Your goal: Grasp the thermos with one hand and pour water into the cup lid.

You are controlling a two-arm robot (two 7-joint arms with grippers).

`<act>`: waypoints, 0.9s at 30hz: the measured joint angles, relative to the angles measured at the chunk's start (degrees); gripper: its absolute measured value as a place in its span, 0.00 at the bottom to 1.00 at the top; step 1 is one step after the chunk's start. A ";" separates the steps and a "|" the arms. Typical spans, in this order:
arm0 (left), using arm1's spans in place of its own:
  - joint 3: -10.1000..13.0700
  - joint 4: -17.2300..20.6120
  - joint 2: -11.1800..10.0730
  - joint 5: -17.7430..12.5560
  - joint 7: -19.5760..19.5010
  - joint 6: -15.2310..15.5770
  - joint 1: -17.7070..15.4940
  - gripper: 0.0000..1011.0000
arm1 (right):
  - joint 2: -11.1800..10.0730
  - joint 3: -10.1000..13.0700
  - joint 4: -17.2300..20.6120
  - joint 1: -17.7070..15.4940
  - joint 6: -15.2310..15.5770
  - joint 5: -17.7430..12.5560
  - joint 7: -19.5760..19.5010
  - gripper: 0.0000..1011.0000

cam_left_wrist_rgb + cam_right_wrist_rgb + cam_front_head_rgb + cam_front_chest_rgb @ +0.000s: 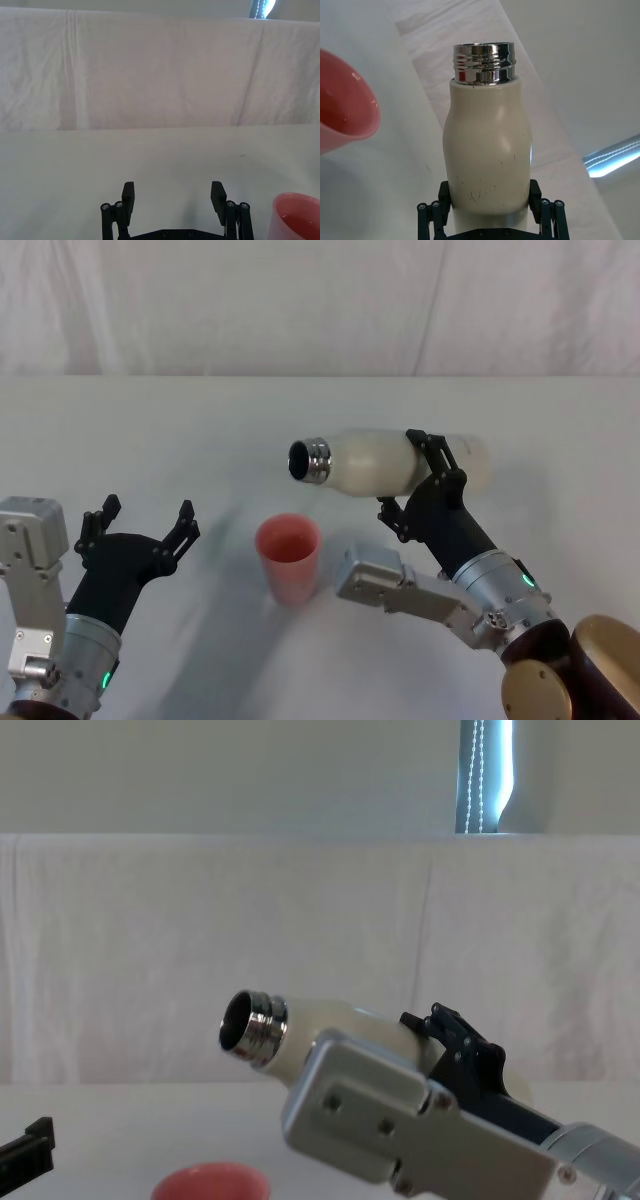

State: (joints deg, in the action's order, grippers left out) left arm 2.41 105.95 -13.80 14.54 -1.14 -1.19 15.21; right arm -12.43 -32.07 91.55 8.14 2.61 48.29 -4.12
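My right gripper is shut on the cream-white thermos, holding it nearly horizontal in the air with its steel neck pointing left. The neck sits above and a little behind the salmon cup lid, which stands upright on the table. In the right wrist view the thermos runs up between the fingers and the cup lid shows beside it with a wet glint inside. My left gripper rests open, left of the cup lid, holding nothing.
The white table runs back to a white draped cloth. In the left wrist view the open left gripper faces bare tabletop, with the cup lid at the edge.
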 joint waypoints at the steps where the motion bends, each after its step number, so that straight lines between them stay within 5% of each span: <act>1: 0.00 0.00 0.00 0.00 0.00 0.00 0.00 0.99 | -0.23 -0.33 -0.17 0.14 0.00 1.21 -0.47 0.94; 8: 0.00 0.00 0.00 0.00 0.00 0.00 0.00 0.99 | -1.83 -1.77 -0.28 0.93 0.47 5.37 0.30 0.94; 27: 0.00 0.00 0.00 0.00 0.00 0.00 0.00 0.99 | -5.58 -4.57 0.64 4.10 1.58 9.94 5.64 0.94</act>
State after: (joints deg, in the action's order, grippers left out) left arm 2.42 105.95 -13.81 14.54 -1.14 -1.19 15.21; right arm -18.01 -36.64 92.19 12.24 4.19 58.24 1.52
